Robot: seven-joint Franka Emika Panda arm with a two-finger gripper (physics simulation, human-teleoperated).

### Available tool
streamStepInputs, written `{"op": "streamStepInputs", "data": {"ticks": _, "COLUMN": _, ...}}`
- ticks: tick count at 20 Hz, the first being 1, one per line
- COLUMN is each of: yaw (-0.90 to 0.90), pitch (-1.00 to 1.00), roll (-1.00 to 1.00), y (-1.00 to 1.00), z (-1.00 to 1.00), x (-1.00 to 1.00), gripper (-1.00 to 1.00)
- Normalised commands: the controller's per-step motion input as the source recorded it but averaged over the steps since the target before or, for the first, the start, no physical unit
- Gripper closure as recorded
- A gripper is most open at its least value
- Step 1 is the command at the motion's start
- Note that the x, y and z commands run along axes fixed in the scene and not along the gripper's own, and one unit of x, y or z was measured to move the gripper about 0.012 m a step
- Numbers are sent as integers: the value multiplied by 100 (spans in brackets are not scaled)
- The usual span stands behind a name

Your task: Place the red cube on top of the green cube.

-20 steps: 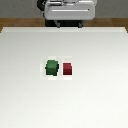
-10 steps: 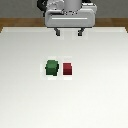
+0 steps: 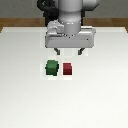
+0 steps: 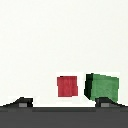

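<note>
The red cube [image 3: 67, 69] sits on the white table, just to the exterior view's right of the green cube [image 3: 51, 68]; the two stand close side by side with a thin gap. My gripper [image 3: 70, 52] hangs above the table behind the cubes, its two fingers spread wide and empty. In the wrist view the red cube [image 4: 67, 86] lies between and ahead of the two fingertips [image 4: 22, 103], which stand far apart, and the green cube is at the right one.
The white table [image 3: 30, 105] fills most of the exterior view. A wooden floor strip [image 3: 15, 24] runs along its far edge behind the arm.
The arm has come down and forward toward the cubes, so the gripper now hangs lower and nearer to them. The cubes have not moved.
</note>
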Motion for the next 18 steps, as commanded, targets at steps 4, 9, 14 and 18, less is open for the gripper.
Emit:
{"op": "streamStepInputs", "data": {"ticks": 4, "yaw": 0, "pitch": 0, "roll": 0, "y": 0, "z": -50, "x": 25, "gripper": -100}}
{"op": "streamStepInputs", "data": {"ticks": 9, "yaw": 0, "pitch": 0, "roll": 0, "y": 0, "z": -40, "x": 0, "gripper": -100}}
{"op": "streamStepInputs", "data": {"ticks": 14, "yaw": 0, "pitch": 0, "roll": 0, "y": 0, "z": -20, "x": 0, "gripper": -100}}
{"op": "streamStepInputs", "data": {"ticks": 18, "yaw": 0, "pitch": 0, "roll": 0, "y": 0, "z": -25, "x": 0, "gripper": -100}}
